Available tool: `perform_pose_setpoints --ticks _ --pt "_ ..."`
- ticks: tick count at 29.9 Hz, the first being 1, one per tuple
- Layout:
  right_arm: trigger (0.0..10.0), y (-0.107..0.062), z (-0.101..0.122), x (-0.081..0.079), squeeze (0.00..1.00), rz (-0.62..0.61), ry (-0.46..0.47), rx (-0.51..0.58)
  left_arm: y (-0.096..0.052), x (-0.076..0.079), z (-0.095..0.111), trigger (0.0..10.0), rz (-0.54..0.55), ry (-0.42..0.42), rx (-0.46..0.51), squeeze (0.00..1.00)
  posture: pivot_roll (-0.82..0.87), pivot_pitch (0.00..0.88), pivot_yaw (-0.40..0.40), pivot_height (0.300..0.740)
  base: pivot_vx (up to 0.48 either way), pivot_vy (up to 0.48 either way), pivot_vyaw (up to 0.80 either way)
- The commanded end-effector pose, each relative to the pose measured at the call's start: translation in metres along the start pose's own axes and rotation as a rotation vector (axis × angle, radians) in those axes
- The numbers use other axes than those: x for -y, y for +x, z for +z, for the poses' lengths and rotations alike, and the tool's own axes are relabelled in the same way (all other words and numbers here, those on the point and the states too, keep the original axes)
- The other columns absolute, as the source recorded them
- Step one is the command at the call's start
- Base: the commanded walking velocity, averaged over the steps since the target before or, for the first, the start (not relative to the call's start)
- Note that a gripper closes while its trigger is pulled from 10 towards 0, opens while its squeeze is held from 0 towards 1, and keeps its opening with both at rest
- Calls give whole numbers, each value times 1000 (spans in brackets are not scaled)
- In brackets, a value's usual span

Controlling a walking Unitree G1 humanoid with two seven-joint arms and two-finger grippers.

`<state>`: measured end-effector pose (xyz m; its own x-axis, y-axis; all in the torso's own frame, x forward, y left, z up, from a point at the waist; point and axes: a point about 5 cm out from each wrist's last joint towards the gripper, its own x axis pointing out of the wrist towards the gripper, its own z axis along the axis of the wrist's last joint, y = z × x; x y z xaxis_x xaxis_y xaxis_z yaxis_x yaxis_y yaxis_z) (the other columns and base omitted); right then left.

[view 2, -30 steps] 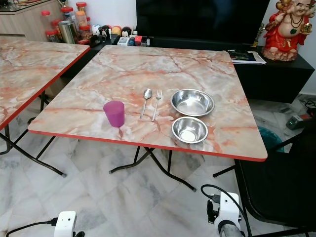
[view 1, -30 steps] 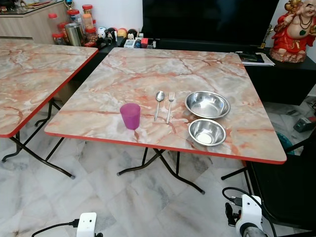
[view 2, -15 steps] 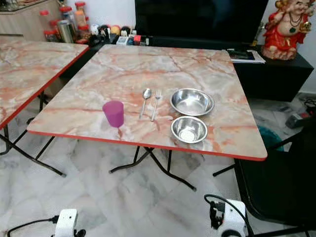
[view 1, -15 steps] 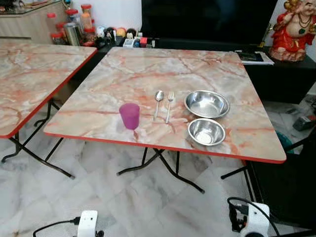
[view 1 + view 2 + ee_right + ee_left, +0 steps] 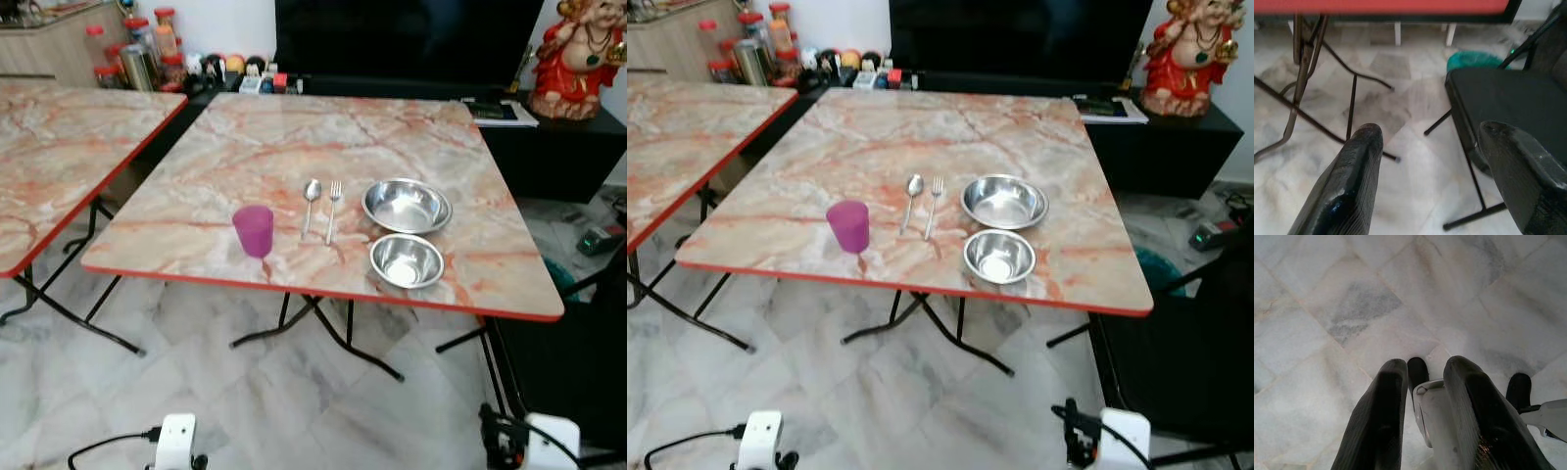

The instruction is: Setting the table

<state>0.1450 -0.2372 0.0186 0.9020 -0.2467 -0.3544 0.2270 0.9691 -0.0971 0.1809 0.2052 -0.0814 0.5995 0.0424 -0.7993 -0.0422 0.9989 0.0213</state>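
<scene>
On the marble table with a red edge (image 5: 225, 147), near its front, stand a purple cup (image 5: 254, 230), a spoon (image 5: 311, 201), a fork (image 5: 332, 206), a large steel bowl (image 5: 407, 206) and a smaller steel bowl (image 5: 407, 260) just in front of it. Both arms hang low, well short of the table. My left gripper (image 5: 1425, 364) points at the tiled floor, its fingers a narrow gap apart and holding nothing. My right gripper (image 5: 1430, 132) is wide open below the table's edge, beside the chair.
A second marble table (image 5: 59, 147) stands at the left. A black chair (image 5: 578, 362) is close on the right. Crossed metal legs (image 5: 313, 323) run under the table. Behind it are a dark TV cabinet, jars (image 5: 137, 54) and a red statue (image 5: 588, 54).
The whole picture has shifted a little, so the camera has moved. My right arm has risen a little and moved further right in the view. The things on the table have not moved.
</scene>
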Motion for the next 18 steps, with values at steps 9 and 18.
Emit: perform_pose_setpoints --ticks 9,18 --pt "10000 52 93 -11 0 34 84 239 1 6 -3 10000 3 14 -23 0 -105 0 9 732 0 0 0" --pt "10000 117 184 -47 0 172 128 372 -2 -13 -2 10000 41 -14 -17 0 -74 0 15 732 0 0 0"
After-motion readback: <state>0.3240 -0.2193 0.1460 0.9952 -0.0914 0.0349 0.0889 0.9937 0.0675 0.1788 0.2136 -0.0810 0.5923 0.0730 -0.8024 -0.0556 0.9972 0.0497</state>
